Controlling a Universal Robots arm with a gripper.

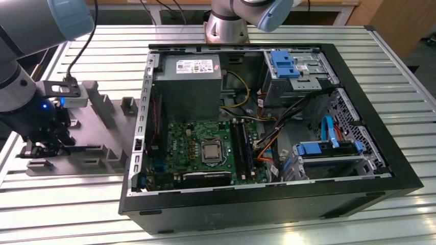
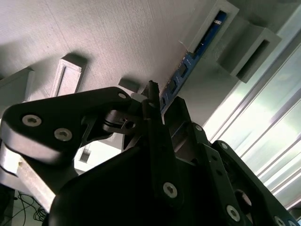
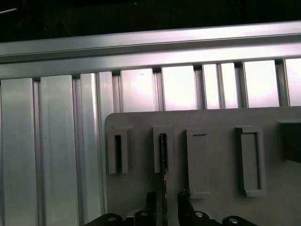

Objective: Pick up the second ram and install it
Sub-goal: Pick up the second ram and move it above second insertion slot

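The big metal counter [image 1: 398,66] holds an open computer case [image 1: 272,204]. On the exterior view's left, a gray holder [image 1: 102,127] with rows of slots lies beside the case. The robot arm [image 1: 20,76] reaches down over the end of that holder that is farthest from the case.

Inside the case is the green board with its long black slots [image 1: 240,143]. They are well apart from where the arm is working now.

The second ram [image 2: 193,56] is not in the case yet. It stands on its thin edge in the gray holder, and its far end sits in one of the little slots. In the first wrist view it looks like a thin dark line [image 3: 163,157] coming out of a slot.

The gripper [image 3: 165,195] is low over the near end of the stick. The fingers [image 3: 184,200] are apart, one on each side of the stick. I can see a gap, so I think they are not squeezing it yet.

The step in hand looks like the pick-up. To do it well, the stick should sit right in the middle between the fingers. They should close on its two flat sides, not on a corner. The squeeze should be firm but gentle, because the stick is thin and could bend. The pull should be straight out of the slot. If it tips sideways, it may get stuck in the holder.
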